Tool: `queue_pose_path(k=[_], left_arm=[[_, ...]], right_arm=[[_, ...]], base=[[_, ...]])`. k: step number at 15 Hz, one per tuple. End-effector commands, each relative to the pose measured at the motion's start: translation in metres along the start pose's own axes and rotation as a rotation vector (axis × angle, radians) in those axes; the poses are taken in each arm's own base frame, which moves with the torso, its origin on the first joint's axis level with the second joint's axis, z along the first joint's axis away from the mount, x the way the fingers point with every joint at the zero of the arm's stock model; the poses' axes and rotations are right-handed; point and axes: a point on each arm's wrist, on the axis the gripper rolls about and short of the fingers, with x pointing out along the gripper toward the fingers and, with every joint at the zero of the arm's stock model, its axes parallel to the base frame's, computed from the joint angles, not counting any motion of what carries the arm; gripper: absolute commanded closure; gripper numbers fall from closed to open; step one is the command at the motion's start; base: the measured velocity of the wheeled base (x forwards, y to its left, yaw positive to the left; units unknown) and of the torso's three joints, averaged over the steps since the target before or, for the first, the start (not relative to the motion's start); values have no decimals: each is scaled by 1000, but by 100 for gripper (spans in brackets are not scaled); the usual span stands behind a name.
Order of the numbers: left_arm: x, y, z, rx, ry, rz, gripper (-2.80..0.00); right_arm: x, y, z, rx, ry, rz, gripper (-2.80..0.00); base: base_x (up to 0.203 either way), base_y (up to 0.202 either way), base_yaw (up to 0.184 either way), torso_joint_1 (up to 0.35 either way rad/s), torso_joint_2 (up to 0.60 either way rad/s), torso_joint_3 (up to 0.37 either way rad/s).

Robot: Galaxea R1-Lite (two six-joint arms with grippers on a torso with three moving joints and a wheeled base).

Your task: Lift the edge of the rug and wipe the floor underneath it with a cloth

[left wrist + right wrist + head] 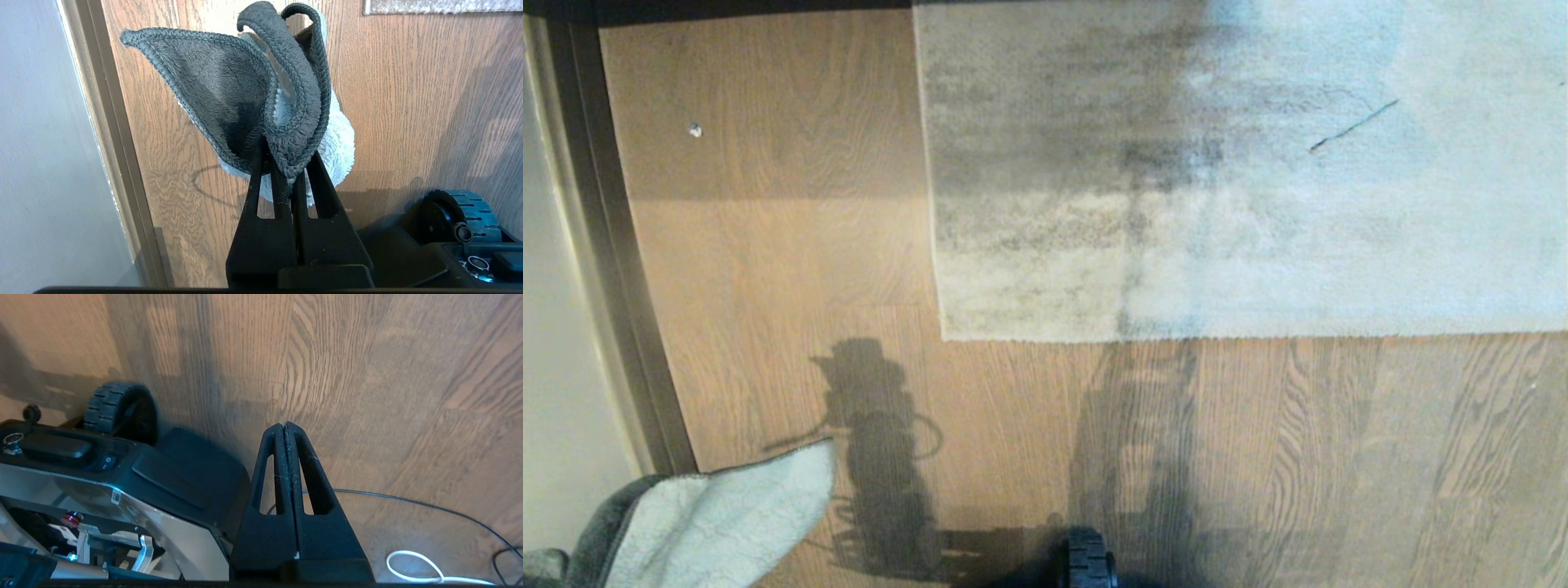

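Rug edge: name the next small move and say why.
Probably reach the right gripper toward the rug edge and open it to pinch the hem. The rug lies flat on the floor, the right gripper is shut on nothing, and the left gripper is shut on the cloth.
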Motion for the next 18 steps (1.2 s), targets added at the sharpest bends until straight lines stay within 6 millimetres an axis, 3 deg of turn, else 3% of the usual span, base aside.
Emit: queue_pose_path(k=[1, 12, 18], left_arm=[[0, 0, 0, 0, 0, 0, 0], [0, 0, 0, 0, 0, 0, 0], [0, 0, 0, 0, 0, 0, 0]], right_arm=[[0, 0, 0, 8, -6, 8, 0], [0, 0, 0, 9, -6, 7, 0], [0, 0, 0, 42, -4, -98, 0]], base=[[0, 0, 0, 0, 0, 0], [0, 0, 0, 0, 0, 0], [0, 0, 0, 0, 0, 0]])
